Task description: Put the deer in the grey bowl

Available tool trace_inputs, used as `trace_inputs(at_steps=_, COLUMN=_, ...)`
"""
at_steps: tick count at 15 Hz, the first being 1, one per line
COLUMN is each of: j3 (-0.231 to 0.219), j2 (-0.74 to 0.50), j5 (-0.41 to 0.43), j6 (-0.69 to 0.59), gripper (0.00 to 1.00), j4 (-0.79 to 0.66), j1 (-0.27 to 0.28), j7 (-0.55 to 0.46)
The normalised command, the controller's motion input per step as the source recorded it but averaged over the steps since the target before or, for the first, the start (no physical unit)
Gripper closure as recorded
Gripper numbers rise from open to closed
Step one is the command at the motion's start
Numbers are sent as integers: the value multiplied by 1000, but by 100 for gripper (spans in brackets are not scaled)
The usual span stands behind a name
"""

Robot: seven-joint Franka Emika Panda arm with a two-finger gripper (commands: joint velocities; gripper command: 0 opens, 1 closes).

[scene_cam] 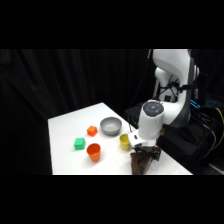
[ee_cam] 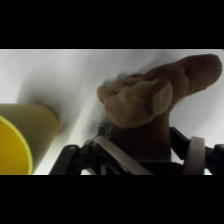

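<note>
Deer (ee_cam: 150,100) between the open pincer (scene_cam: 144,156) fingers (ee_cam: 196,152), at the tabletop (scene_cam: 70,125) near edge, just beside the yellow cup (scene_cam: 124,142); grey bowl (scene_cam: 110,126) sits further back, past that cup, orange cup (scene_cam: 94,151) to its left.

2 cups (scene_cam: 93,151), 2 blocks (scene_cam: 79,144), 1 bowl (scene_cam: 110,126), 1 deer (scene_cam: 141,161)

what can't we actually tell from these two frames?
- Side view: the pincer is masked by the wrist and the deer; the deer's lower part is cut by the picture's bottom edge.
- Wrist view: the deer's lower body is hidden behind the linkage; whether it is off the table is unclear.
- Wrist view: yellow cup cut by the left edge; grey bowl out of frame.
</note>
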Motion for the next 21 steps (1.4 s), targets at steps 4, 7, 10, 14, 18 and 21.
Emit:
trace_inputs(at_steps=4, j3=-72, j2=24, j5=-39, j6=72, gripper=59, j4=67, j1=108, j7=-7)
trace_inputs(at_steps=7, j3=-71, j2=-21, j5=-40, j6=43, gripper=81, j4=44, j1=103, j7=-2)
trace_inputs(at_steps=10, j3=-69, j2=-72, j5=-36, j6=-31, gripper=99, j4=41, j1=94, j7=5)
trace_inputs(at_steps=14, j3=-63, j2=-225, j5=-22, j6=-256, gripper=95, j4=47, j1=102, j7=45)
trace_inputs(at_steps=18, j3=-28, j2=-409, j5=-31, j6=-462, gripper=95, j4=52, j1=84, j7=75)
trace_inputs(at_steps=21, j3=7, j2=-438, j5=-36, j6=-448, gripper=95, j4=61, j1=12, j7=49)
